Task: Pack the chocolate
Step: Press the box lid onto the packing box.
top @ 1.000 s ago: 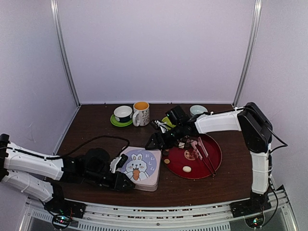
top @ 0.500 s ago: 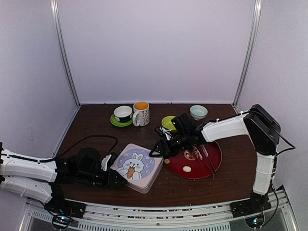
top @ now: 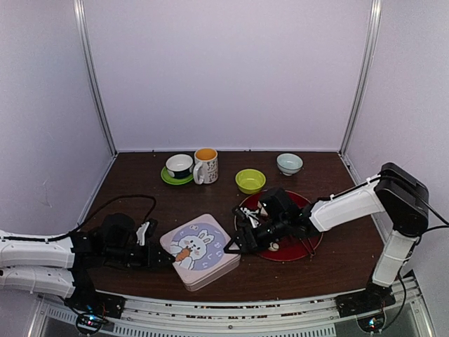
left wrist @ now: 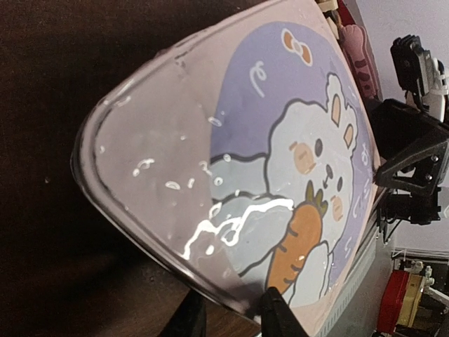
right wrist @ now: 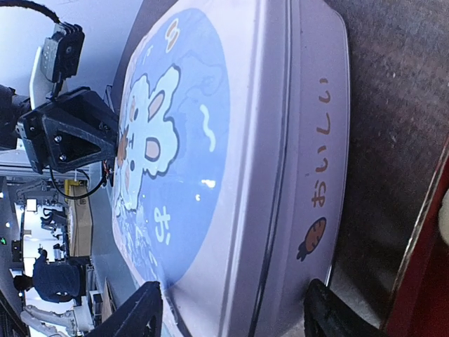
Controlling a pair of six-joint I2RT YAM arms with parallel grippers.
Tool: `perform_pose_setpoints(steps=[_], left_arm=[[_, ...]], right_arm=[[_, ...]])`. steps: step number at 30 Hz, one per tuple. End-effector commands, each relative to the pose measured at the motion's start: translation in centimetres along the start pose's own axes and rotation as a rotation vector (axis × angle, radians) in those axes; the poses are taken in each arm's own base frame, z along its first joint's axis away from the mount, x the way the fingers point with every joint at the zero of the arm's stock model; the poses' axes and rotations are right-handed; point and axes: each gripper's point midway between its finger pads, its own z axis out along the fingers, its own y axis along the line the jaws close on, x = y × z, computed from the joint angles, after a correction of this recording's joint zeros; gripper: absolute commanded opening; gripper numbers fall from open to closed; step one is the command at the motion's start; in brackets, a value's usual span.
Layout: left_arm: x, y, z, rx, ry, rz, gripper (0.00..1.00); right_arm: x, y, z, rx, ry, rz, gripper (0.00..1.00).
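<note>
The chocolate point(right wrist: 444, 214) sits on the red plate point(top: 289, 255), to the right of the bunny tin point(top: 200, 250). From above most of it is hidden under the right arm point(top: 344, 207), and the right wrist view catches only one cream piece at its edge. None of it is in the tin, whose lid is on.

The change is around the tin. A second ago it lay square to the table point(top: 140, 189); now it is turned, one corner pointing toward the near edge. The left arm point(top: 42, 249) has drawn back to the left, and the tin has come round with it. The left jaws look clamped on the tin's left rim, which passes between the two fingers in the left wrist view. The right arm has left its place behind the plate and dropped low across it. The right jaws stand wide apart and straddle the tin's right edge, one finger over the lid and one beside the wall. I cannot tell if they touch it.

This reads as setting up to lift the lid, with one arm steadying and the other taking the rim. Packing itself has not begun.
</note>
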Motion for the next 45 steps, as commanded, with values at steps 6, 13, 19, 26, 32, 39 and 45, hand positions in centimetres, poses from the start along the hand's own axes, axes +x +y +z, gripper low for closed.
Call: perform_pose_setpoints(steps=[6, 13, 19, 26, 32, 39, 45], left_arm=[[-0.2, 1.9, 0.2, -0.048, -0.018, 0.004, 0.28], [0.2, 2.1, -0.3, -0.057, -0.011, 0.004, 0.29], [0.6, 2.3, -1.0, -0.065, 0.000, 0.003, 0.38], [0.6, 1.9, -0.9, -0.028, -0.013, -0.014, 0.40], [-0.2, 0.2, -0.4, 0.071, -0.046, -0.017, 0.43], [-0.9, -0.9, -0.9, 0.134, -0.090, -0.037, 0.43], [-1.0, -0.6, -1.0, 0.126, -0.105, -0.055, 0.34]], right_arm=[[0.8, 2.2, -0.8, -0.052, -0.084, 0.003, 0.70], [1.3, 1.8, -1.8, -0.021, -0.114, -0.001, 0.82], [0.9, 1.9, -2.4, 0.001, -0.132, -0.013, 0.86], [1.3, 1.4, -2.8, 0.035, -0.129, -0.018, 0.78], [1.6, 0.7, -2.2, 0.042, -0.113, 0.001, 0.75], [1.8, 0.5, -2.0, 0.027, -0.117, 0.040, 0.71], [2.1, 0.1, -1.7, 0.025, -0.116, 0.059, 0.65]])
